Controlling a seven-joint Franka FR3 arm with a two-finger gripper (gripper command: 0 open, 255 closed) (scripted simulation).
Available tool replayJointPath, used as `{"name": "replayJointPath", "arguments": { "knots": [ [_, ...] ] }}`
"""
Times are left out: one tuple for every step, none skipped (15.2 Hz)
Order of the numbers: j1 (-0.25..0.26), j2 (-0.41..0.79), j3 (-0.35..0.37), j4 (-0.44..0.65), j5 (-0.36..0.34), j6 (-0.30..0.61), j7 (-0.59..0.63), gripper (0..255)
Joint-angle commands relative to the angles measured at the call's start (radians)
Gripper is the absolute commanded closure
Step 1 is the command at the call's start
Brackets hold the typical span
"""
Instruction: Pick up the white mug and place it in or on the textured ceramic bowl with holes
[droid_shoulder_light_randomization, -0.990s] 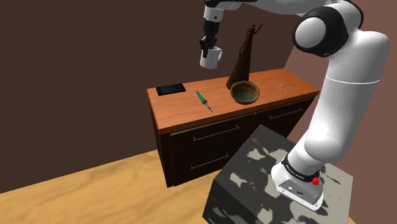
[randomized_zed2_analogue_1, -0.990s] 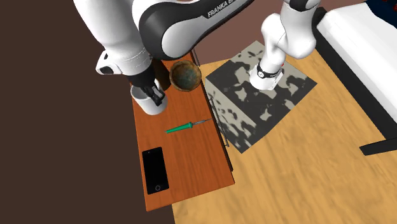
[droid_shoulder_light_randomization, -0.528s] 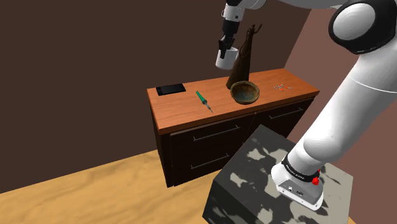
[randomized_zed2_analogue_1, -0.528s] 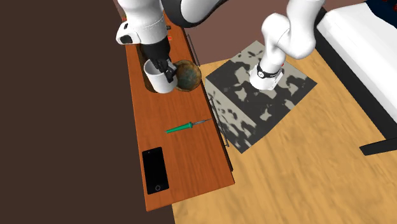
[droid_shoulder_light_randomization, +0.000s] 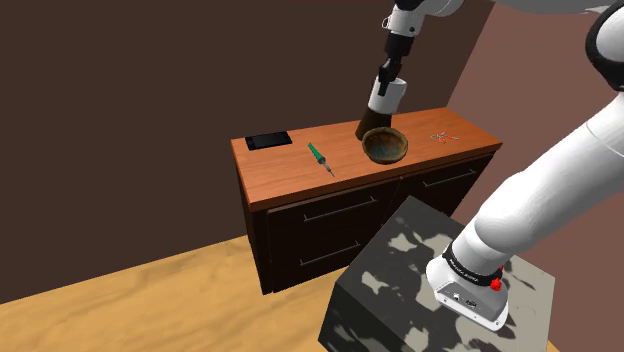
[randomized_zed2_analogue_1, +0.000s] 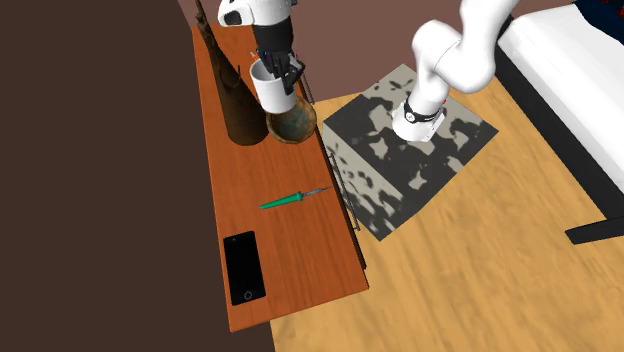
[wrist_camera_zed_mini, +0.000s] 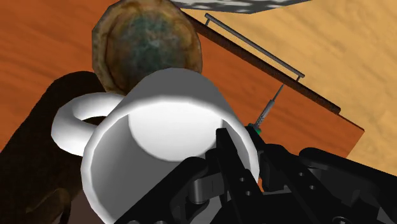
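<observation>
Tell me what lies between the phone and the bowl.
A green-handled tool lies between phone and bowl, in the second exterior view.

Dark brown wall (droid_shoulder_light_randomization: 120, 100), pale wooden floor (droid_shoulder_light_randomization: 150, 300), reddish-topped sideboard (droid_shoulder_light_randomization: 285, 175) with dark drawers (droid_shoulder_light_randomization: 320, 215)

Arm (droid_shoulder_light_randomization: 550, 190) reaching high, jaws pointing down, pinching mug (randomized_zed2_analogue_1: 270, 90) rim.

A black phone (randomized_zed2_analogue_1: 243, 267) lies flat near one end of the wooden table (randomized_zed2_analogue_1: 290, 260). A green-handled tool (randomized_zed2_analogue_1: 290, 199) lies mid-table, well apart from it. A tall dark brown vase (randomized_zed2_analogue_1: 235, 100) stands upright by the wall. Small reddish bits (droid_shoulder_light_randomization: 444, 136) lie near the other end.
</observation>
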Motion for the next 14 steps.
{"name": "replayJointPath", "arguments": {
  "knots": [
    [-0.016,-0.054,-0.014,-0.049,-0.019,-0.005,-0.023,255],
    [-0.024,-0.081,-0.022,-0.071,-0.029,-0.01,-0.036,255],
    [-0.034,-0.11,-0.032,-0.093,-0.041,-0.017,-0.049,255],
    [-0.035,-0.11,-0.032,-0.107,-0.041,-0.004,-0.051,255],
    [-0.035,-0.109,-0.032,-0.12,-0.041,0.01,-0.052,255],
    [-0.035,-0.109,-0.033,-0.133,-0.041,0.023,-0.053,255],
    [-0.035,-0.108,-0.034,-0.146,-0.041,0.036,-0.055,255],
    [-0.036,-0.107,-0.034,-0.158,-0.041,0.05,-0.056,255],
    [-0.036,-0.106,-0.035,-0.171,-0.041,0.063,-0.058,255],
    [-0.036,-0.105,-0.035,-0.183,-0.04,0.077,-0.059,255],
    [-0.036,-0.103,-0.036,-0.195,-0.04,0.09,-0.061,255],
    [-0.037,-0.102,-0.037,-0.207,-0.04,0.104,-0.062,255],
    [-0.037,-0.1,-0.038,-0.218,-0.039,0.117,-0.064,255],
    [-0.037,-0.097,-0.038,-0.23,-0.039,0.13,-0.066,255]
  ]
}}
